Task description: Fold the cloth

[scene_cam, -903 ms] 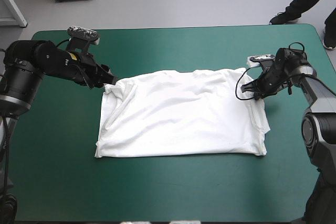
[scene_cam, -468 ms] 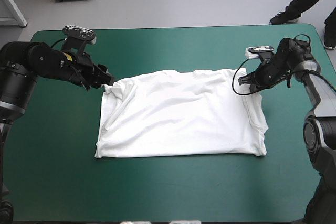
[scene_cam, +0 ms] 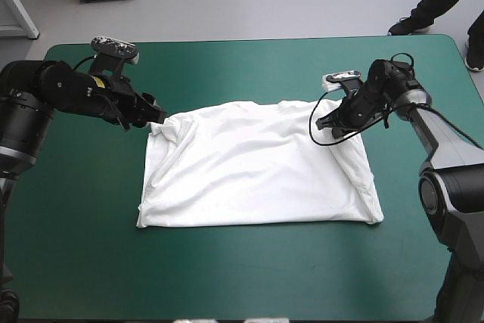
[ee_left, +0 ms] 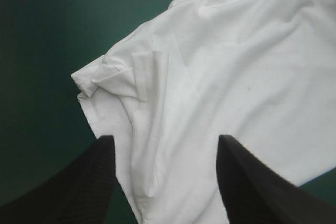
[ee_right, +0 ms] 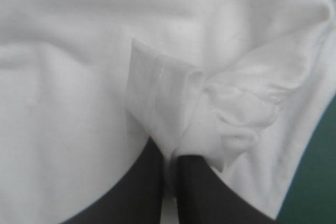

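Observation:
The white T-shirt [scene_cam: 257,164] lies spread flat on the middle of the teal-green table. My left gripper [scene_cam: 155,115] hovers at its far left corner. In the left wrist view this gripper [ee_left: 163,140] stands open, its black fingers apart over the cloth [ee_left: 236,77], with the rumpled left sleeve [ee_left: 121,77] just ahead. My right gripper [scene_cam: 325,122] is over the far right part of the shirt. In the right wrist view that gripper [ee_right: 170,153] is shut on a bunched fold of the right sleeve [ee_right: 231,114], with white cloth [ee_right: 79,51] around it.
The teal-green cover [scene_cam: 249,73] shows on all sides of the T-shirt, with the widest band toward the table's left edge. The shirt's right side now runs slanted from the right gripper to the near right corner [scene_cam: 374,217].
My right gripper has moved left toward the shirt's middle with the sleeve in it, drawing the far right corner inward. The left gripper shifted slightly at first, then held still.

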